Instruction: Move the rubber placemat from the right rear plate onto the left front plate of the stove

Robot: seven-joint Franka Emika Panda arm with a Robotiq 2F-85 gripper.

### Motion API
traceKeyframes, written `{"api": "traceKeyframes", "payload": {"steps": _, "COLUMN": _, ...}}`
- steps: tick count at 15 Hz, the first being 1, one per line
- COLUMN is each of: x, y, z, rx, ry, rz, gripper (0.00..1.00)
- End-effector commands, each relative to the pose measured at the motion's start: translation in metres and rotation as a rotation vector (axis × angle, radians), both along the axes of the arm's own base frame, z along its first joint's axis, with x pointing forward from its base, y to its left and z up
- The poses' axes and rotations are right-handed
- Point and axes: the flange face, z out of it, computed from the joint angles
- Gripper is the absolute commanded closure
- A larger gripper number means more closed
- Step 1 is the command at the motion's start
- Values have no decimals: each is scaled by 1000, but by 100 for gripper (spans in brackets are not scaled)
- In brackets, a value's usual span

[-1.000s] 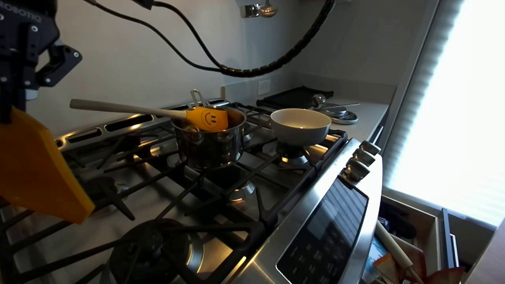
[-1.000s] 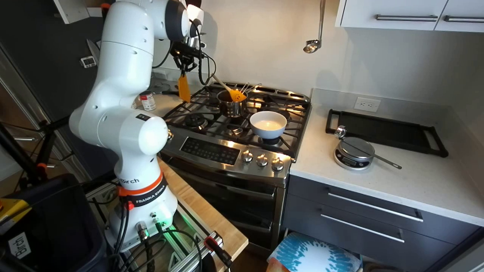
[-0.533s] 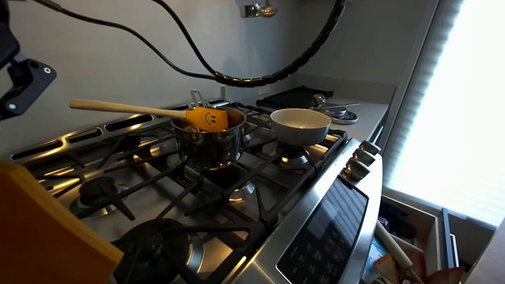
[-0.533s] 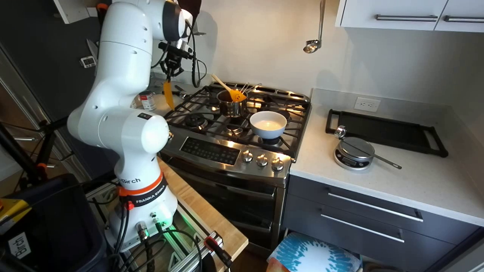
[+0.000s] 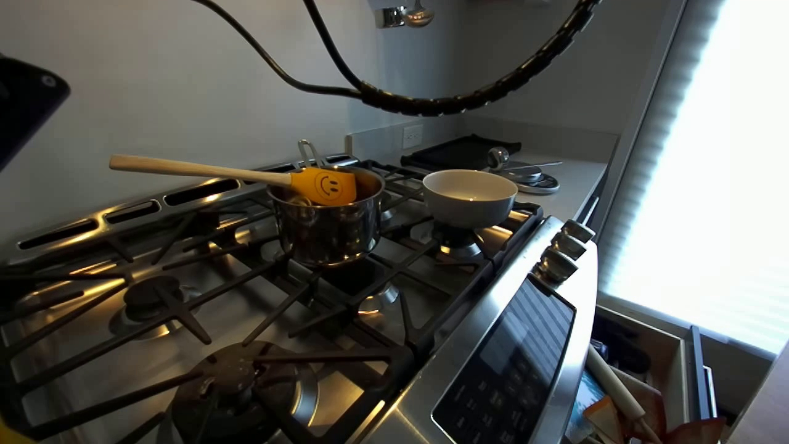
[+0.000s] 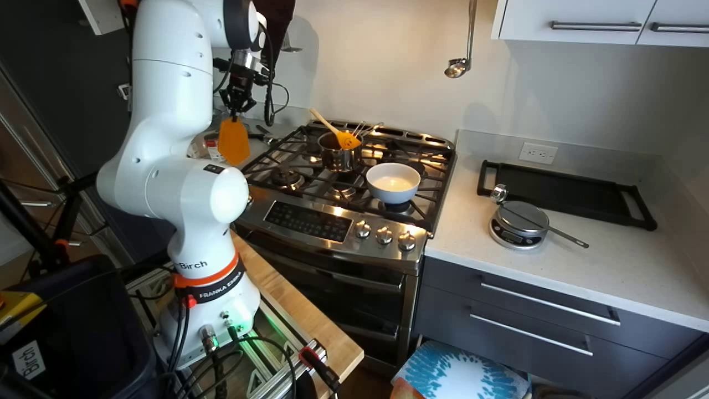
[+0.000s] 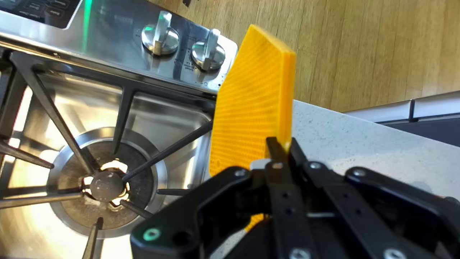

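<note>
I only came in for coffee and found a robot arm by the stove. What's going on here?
The robot's gripper has the orange rubber placemat pinched and hanging in the air near the left edge of the stove. It is meant for the left front burner, but it is not lying there yet. Meanwhile a white bowl sits over the right front burner, and a steel pot with a smiley-faced spatula resting on it stands farther back.
</note>
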Motion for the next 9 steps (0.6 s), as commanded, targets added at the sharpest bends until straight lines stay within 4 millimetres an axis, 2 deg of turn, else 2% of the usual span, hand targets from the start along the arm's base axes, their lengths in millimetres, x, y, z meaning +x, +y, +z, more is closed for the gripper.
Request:
{"api": "traceKeyframes", "payload": {"steps": 1, "x": 9, "y": -7, "z": -8, "rx": -32, "ry": -3, "rz": -106, "gripper": 99}}
{"api": "traceKeyframes", "payload": {"steps": 4, "x": 11, "y": -11, "z": -19, "rx": -24, "ry": -14, "rz": -179, "gripper": 99}}
{"api": "traceKeyframes", "payload": {"steps": 9, "x": 17, "y": -5, "z": -38, "rx": 37, "ry": -30, "rz": -221, "gripper": 99}}
